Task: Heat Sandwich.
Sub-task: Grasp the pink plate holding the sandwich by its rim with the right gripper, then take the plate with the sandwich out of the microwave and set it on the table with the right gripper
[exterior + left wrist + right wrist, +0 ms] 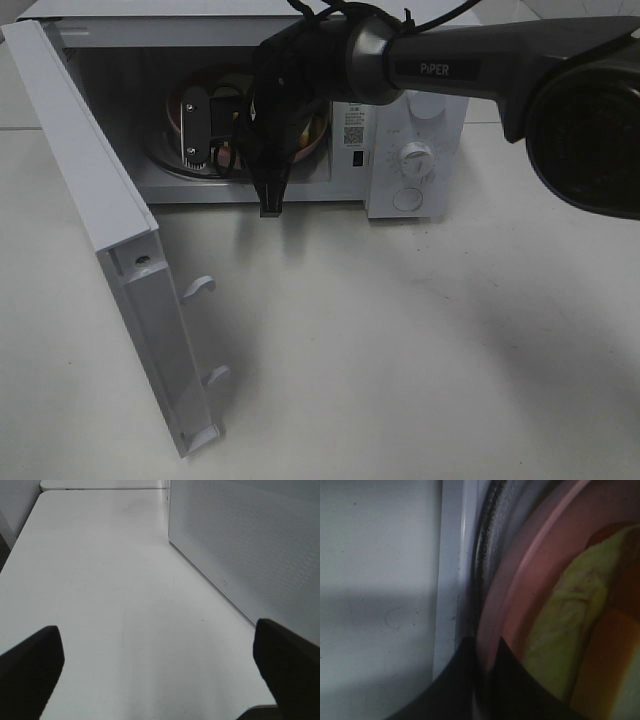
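The sandwich (560, 630), pale yellow-green with an orange layer beside it, lies on the round pink plate (530, 580) inside the open microwave (415, 110). My right gripper (485, 680) reaches into the oven cavity, its two dark fingers closed tight on the plate's near rim. In the exterior high view the right gripper (268, 195) and its arm cover most of the plate (316, 140), and I cannot make out the sandwich there. My left gripper (160, 675) is open over bare table beside the microwave's side wall, with nothing between its fingers.
The microwave door (100, 230) stands swung wide to the left, its latch hooks facing the table. The plate rests on the glass turntable (487, 530). Control knobs (415, 155) sit on the right panel. White table (400, 340) lies in front.
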Motion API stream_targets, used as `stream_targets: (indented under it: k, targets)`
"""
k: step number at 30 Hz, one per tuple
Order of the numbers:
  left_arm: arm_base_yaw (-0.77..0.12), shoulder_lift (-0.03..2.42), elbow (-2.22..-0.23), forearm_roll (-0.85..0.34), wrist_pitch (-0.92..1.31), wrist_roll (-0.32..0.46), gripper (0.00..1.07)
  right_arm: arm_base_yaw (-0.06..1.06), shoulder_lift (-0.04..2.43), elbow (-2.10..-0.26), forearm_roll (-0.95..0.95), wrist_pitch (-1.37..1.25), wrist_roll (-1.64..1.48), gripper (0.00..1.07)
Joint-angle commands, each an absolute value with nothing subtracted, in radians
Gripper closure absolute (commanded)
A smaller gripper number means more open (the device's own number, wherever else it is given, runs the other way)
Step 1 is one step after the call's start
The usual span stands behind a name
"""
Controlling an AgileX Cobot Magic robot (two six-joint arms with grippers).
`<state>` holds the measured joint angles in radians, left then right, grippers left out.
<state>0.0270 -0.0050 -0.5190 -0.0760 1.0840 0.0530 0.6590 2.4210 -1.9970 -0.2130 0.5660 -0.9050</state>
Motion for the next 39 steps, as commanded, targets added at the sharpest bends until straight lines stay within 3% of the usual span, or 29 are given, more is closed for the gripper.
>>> stream_targets:
  k: [1, 13, 39]
  targets:
    - [0.027, -0.021, -0.518, -0.086, 1.071, 0.056, 0.09, 0.654, 2.420, -1.998, -0.184, 0.603, -0.873, 1.07]
    - [0.027, -0.021, -0.518, -0.086, 1.071, 0.056, 0.09, 0.654, 2.400, -1.976, -0.128, 0.644, -0.974, 1.07]
    - [0.027, -0.021, -0.518, -0.086, 1.071, 0.056, 0.09, 0.654, 2.128, -1.600, -0.104, 0.432, -1.276, 1.07]
